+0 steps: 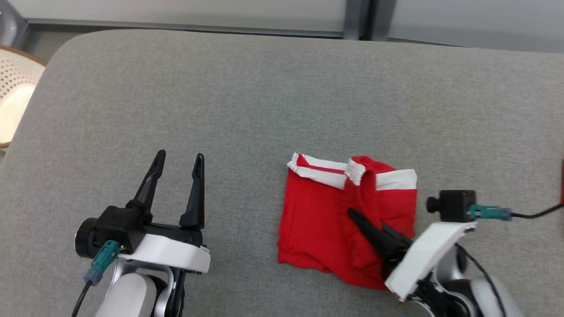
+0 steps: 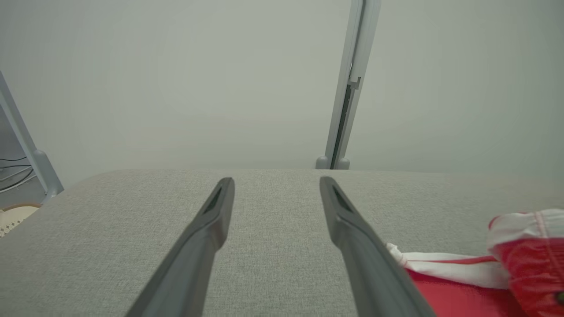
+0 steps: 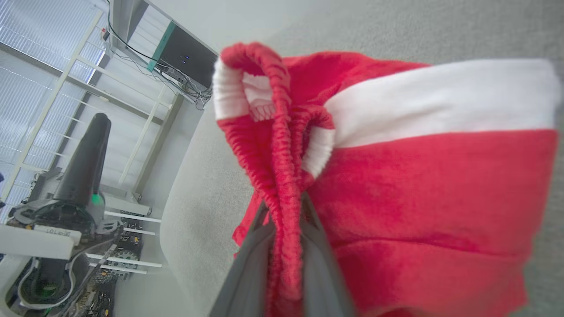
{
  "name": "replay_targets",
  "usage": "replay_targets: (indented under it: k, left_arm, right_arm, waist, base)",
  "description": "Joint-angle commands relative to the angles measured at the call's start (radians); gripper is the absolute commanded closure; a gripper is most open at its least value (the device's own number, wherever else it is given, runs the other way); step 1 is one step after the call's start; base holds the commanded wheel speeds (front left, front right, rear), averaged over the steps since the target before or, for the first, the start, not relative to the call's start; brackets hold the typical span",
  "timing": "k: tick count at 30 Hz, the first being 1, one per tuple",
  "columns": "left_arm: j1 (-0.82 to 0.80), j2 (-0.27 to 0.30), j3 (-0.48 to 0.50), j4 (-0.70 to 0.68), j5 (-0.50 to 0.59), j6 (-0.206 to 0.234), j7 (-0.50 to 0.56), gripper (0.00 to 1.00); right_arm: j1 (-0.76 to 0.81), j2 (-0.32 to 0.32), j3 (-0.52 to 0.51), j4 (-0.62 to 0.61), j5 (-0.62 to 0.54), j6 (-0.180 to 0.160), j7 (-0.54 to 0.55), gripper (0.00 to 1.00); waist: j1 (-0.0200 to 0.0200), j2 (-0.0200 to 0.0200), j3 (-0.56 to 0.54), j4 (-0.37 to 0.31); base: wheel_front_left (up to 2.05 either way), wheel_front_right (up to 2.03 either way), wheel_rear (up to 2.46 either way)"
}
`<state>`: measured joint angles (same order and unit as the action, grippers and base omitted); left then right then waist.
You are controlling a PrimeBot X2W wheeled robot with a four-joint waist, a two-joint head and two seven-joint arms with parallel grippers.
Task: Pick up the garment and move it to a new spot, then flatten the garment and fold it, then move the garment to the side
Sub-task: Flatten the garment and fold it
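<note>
The garment (image 1: 315, 215) is a small red pair of shorts with white bands, lying folded on the grey cushion (image 1: 264, 110) right of centre. My right gripper (image 1: 354, 215) is shut on a ribbed red fold near the garment's middle; the right wrist view shows the ribbed fold (image 3: 284, 185) pinched between its two fingers (image 3: 251, 264). My left gripper (image 1: 178, 159) hovers open over bare cushion to the garment's left, nothing between its fingers. In the left wrist view the open left gripper (image 2: 276, 181) points across the cushion, with the garment (image 2: 520, 259) at the lower right.
A pale perforated round object (image 1: 15, 94) sits beyond the cushion's left edge. A grey wall with a vertical metal post (image 2: 348, 83) rises behind the cushion. A black cable (image 1: 537, 213) trails from the right wrist camera.
</note>
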<state>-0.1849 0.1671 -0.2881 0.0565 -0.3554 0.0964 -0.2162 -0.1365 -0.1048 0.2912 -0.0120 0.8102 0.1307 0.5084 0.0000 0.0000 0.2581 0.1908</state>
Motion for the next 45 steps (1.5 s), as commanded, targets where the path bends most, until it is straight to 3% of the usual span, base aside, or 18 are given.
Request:
replay_targets:
  k: [1, 4, 5, 6, 7, 8, 17, 21, 25, 35, 45]
  left_arm:
    - [-0.02, -0.004, -0.002, 0.008, -0.003, -0.007, -0.007, 0.0]
    - [-0.029, -0.008, -0.008, 0.022, -0.004, -0.01, -0.013, 0.0]
    - [-0.031, -0.009, -0.01, 0.026, -0.004, -0.011, -0.014, 0.0]
    - [-0.031, -0.009, -0.01, 0.026, -0.004, -0.011, -0.014, 0.0]
    - [-0.032, -0.009, -0.01, 0.03, -0.005, -0.012, -0.015, 0.0]
    - [-0.032, -0.009, -0.01, 0.033, -0.005, -0.012, -0.016, 0.0]
    - [-0.031, -0.001, -0.004, 0.036, -0.004, -0.001, -0.025, 0.0]
    - [-0.02, 0.006, 0.003, 0.029, -0.006, 0.007, -0.025, 0.0]
    - [0.001, 0.02, 0.015, 0.022, -0.013, 0.017, -0.02, 0.0]
    - [0.064, 0.06, 0.05, -0.008, -0.036, 0.044, 0.005, 0.0]
    - [0.164, 0.087, 0.086, -0.033, -0.071, 0.06, 0.017, 0.0]
  right_arm:
    - [-0.038, 0.01, 0.028, 0.043, 0.011, 0.0, -0.021, 1.0]
    - [-0.088, 0.026, 0.071, 0.125, 0.018, 0.0, -0.076, 1.0]
    - [-0.101, 0.03, 0.086, 0.148, 0.022, 0.0, -0.096, 0.88]
    - [-0.101, 0.03, 0.086, 0.148, 0.022, 0.0, -0.096, 0.88]
    - [-0.112, 0.032, 0.1, 0.167, 0.027, 0.0, -0.114, 0.55]
    - [-0.125, 0.035, 0.111, 0.181, 0.026, 0.0, -0.139, 0.0]
    - [-0.191, -0.015, 0.239, 0.181, -0.028, 0.0, -0.401, 0.0]
    - [-0.178, -0.068, 0.21, 0.154, -0.075, 0.0, -0.528, 0.0]
    - [-0.13, -0.122, 0.117, 0.137, -0.086, 0.0, -0.592, 0.0]
    - [0.065, -0.199, -0.171, 0.095, -0.166, 0.0, -0.633, 0.0]
    - [0.196, -0.187, -0.275, -0.099, -0.329, 0.0, -0.562, 0.0]
  waist:
    - [0.0, 0.0, 0.013, 0.022]
    - [0.0, 0.0, 0.018, 0.038]
    - [0.0, 0.0, 0.019, 0.042]
    - [0.0, 0.0, 0.019, 0.042]
    - [0.0, 0.0, 0.019, 0.044]
    - [0.0, 0.0, 0.018, 0.046]
    - [0.0, 0.0, 0.015, 0.025]
    - [0.0, 0.0, 0.003, -0.001]
    - [0.0, 0.0, -0.021, -0.036]
    - [0.0, 0.0, -0.075, -0.135]
    - [0.0, 0.0, -0.178, -0.191]
  base:
    - [0.0, 0.0, 0.0]
    - [0.0, 0.0, 0.0]
    - [0.0, 0.0, 0.0]
    - [0.0, 0.0, 0.0]
    - [0.0, 0.0, 0.0]
    - [0.0, 0.0, 0.0]
    - [0.0, 0.0, 0.0]
    - [0.0, 0.0, 0.0]
    - [0.0, 0.0, 0.0]
    - [0.0, 0.0, 0.0]
    - [0.0, 0.0, 0.0]
